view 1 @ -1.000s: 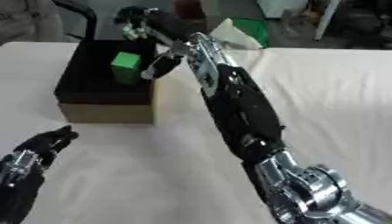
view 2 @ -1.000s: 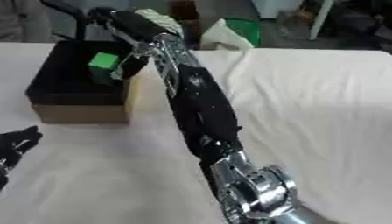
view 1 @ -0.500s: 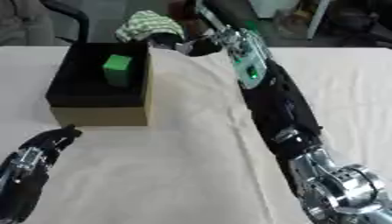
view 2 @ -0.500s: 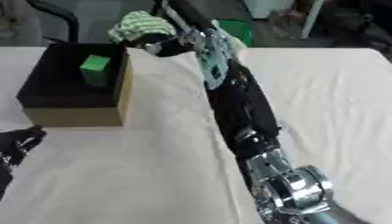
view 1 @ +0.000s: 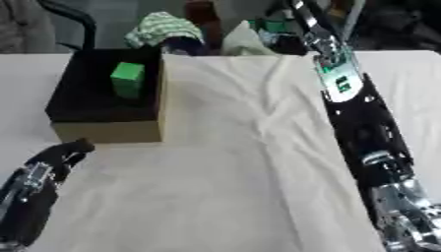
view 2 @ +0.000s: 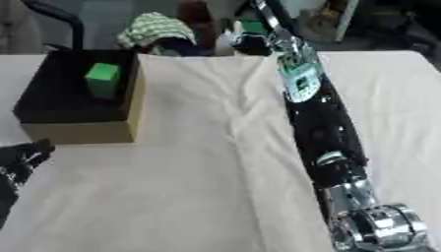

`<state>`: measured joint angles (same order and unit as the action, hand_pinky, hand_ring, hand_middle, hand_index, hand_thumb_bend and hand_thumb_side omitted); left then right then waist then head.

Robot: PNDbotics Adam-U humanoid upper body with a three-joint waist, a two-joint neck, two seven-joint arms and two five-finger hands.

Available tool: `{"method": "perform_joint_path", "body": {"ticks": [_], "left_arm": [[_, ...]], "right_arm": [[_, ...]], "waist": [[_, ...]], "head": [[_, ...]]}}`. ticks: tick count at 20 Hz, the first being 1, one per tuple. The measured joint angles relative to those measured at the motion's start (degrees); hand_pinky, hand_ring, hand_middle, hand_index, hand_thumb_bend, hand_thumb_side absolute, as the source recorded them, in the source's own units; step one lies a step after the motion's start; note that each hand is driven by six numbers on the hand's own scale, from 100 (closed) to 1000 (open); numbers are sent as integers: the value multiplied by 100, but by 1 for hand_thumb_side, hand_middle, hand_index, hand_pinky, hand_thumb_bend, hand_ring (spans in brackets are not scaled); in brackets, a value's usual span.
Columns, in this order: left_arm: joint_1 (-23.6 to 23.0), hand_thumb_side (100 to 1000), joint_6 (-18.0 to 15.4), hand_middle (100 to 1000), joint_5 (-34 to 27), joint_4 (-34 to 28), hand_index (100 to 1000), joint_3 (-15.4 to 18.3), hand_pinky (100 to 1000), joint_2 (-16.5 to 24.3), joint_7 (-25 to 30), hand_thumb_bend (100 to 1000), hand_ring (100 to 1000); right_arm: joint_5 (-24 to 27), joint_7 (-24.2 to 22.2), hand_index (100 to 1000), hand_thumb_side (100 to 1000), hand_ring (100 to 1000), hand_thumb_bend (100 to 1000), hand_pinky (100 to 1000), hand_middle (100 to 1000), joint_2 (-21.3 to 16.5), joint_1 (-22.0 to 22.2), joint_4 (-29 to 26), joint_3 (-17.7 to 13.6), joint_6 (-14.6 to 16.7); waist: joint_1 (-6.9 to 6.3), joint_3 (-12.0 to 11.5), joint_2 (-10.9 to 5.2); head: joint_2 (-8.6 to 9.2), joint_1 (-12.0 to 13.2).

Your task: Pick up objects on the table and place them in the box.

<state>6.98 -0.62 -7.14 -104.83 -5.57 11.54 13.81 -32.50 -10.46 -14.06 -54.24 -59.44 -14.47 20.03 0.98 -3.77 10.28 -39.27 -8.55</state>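
Setting: a lab or workshop room, as far as I can judge. My worktop (view 1: 233,162) wears a wrinkled cream cloth; a black chair (view 1: 73,17) and blurred clutter stand beyond its far edge.

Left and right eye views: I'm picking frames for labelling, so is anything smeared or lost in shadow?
Left eye view: the right arm is soft and streaked toward the far edge; the box interior is dark, yet the green block reads clearly. Right eye view: the far clutter is blurred; the left hand is a dark blur.

Block (view 1: 127,78) in box (view 1: 103,129), table's (view 1: 233,197) left.
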Motion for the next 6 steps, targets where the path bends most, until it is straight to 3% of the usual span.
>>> {"method": "perform_joint_path", "body": {"ticks": [6], "left_arm": [[-35, 836, -9, 704, 14, 0, 744, 20, 1000, 0, -13, 100, 983]], "right_arm": [[714, -192, 871, 270, 636, 100, 844, 790, -275, 354, -99, -139, -279]], "waist": [[-18, 37, 23]], "head": [[-3, 43]]}}
